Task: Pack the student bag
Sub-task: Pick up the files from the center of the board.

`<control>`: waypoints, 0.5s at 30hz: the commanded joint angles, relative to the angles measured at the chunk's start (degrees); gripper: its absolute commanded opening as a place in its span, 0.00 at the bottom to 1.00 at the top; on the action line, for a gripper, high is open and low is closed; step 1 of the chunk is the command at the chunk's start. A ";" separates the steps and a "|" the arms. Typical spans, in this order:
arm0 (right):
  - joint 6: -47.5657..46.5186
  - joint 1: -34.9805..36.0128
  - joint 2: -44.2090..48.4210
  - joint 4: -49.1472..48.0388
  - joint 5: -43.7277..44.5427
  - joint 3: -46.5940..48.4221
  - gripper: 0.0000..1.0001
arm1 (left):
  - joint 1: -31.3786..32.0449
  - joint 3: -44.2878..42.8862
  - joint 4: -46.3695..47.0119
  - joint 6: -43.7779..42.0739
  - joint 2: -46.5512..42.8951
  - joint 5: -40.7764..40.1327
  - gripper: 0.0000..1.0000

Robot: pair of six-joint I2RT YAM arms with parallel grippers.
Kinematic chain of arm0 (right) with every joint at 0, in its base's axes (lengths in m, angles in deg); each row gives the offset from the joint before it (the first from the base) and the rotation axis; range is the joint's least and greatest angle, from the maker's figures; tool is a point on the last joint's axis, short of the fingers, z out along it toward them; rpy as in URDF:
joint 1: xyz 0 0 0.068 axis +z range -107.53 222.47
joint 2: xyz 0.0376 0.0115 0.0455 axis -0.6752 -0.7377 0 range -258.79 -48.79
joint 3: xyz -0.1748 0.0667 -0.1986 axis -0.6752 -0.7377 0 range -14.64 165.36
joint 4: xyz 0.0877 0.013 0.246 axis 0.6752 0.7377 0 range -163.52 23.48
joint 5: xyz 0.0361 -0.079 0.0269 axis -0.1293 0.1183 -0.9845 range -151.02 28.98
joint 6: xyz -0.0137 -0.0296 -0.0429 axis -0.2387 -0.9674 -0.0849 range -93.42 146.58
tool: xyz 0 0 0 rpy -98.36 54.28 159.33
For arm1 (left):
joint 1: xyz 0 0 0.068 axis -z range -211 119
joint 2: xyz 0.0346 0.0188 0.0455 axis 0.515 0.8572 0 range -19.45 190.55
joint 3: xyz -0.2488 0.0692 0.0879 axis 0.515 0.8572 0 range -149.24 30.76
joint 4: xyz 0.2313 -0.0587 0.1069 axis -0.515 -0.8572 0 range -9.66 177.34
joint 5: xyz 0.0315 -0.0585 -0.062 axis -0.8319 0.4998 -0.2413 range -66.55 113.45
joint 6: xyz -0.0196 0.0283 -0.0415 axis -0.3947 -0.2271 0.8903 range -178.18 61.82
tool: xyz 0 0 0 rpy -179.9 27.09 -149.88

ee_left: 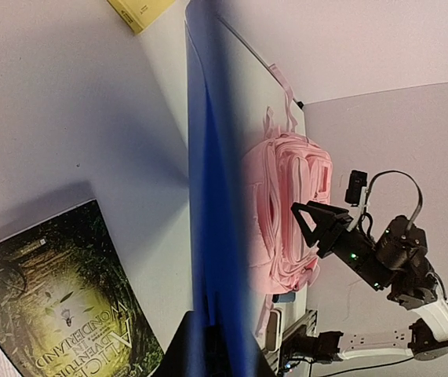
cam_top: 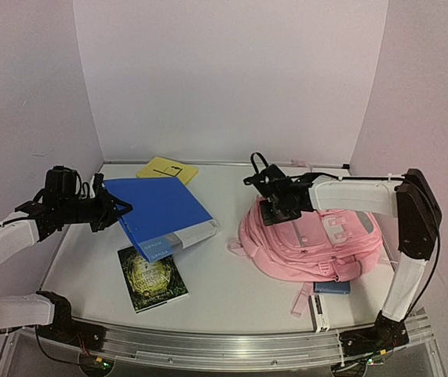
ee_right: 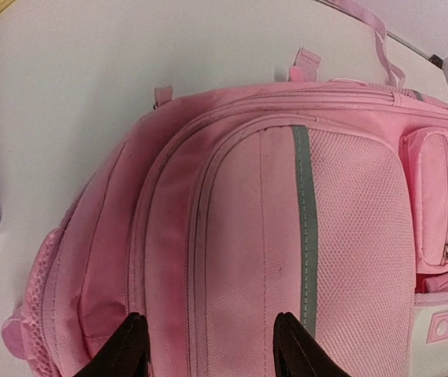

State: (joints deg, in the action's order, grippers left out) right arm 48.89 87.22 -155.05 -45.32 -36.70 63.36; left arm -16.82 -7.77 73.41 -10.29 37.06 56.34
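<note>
**Desk:** White walls closed in the pale table (cam_top: 231,302). Where was the right hand (ee_right: 212,353)?

**Photographer:** It was over the student bag (ee_right: 271,220). Its two fingers stood apart with nothing between them, straddling the front panel near one end. The bag lay flat and front up on the right side of the table, and its zips looked closed.

**Desk:** How would it handle?

**Photographer:** Soft and probably light. It was pink fabric and mesh, likely to sag and bunch under a pinch rather than slip. A loose fold would give, so the zip seam, the top loop or a strap looked the surer hold.

**Desk:** And the left hand (cam_top: 107,210)?

**Photographer:** That one was clamped on the edge of a blue folder (cam_top: 161,206), well apart from the bag. A paperback (cam_top: 153,276) lay at the folder's near edge, and a yellow booklet (cam_top: 166,170) lay behind it.
</note>
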 commanded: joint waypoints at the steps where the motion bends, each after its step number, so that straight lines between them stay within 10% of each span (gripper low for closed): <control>1: -0.73 -0.11 -3.12 1.33 2.40 0.61 0.50 | -0.20 -0.67 3.14 -0.55 -1.32 1.40 0.00; 8: 0.20 -0.11 -6.95 2.20 7.81 1.02 0.41 | -0.18 -1.09 3.40 -0.74 -0.96 2.60 0.00; 15: 0.48 -0.11 -6.86 2.61 8.65 2.73 0.00 | -0.18 -1.72 3.71 -2.09 0.41 8.40 0.00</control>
State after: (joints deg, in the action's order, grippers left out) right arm 48.78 87.47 -161.32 -44.91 -31.00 63.60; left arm -16.82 -7.77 73.41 -10.58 37.16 59.36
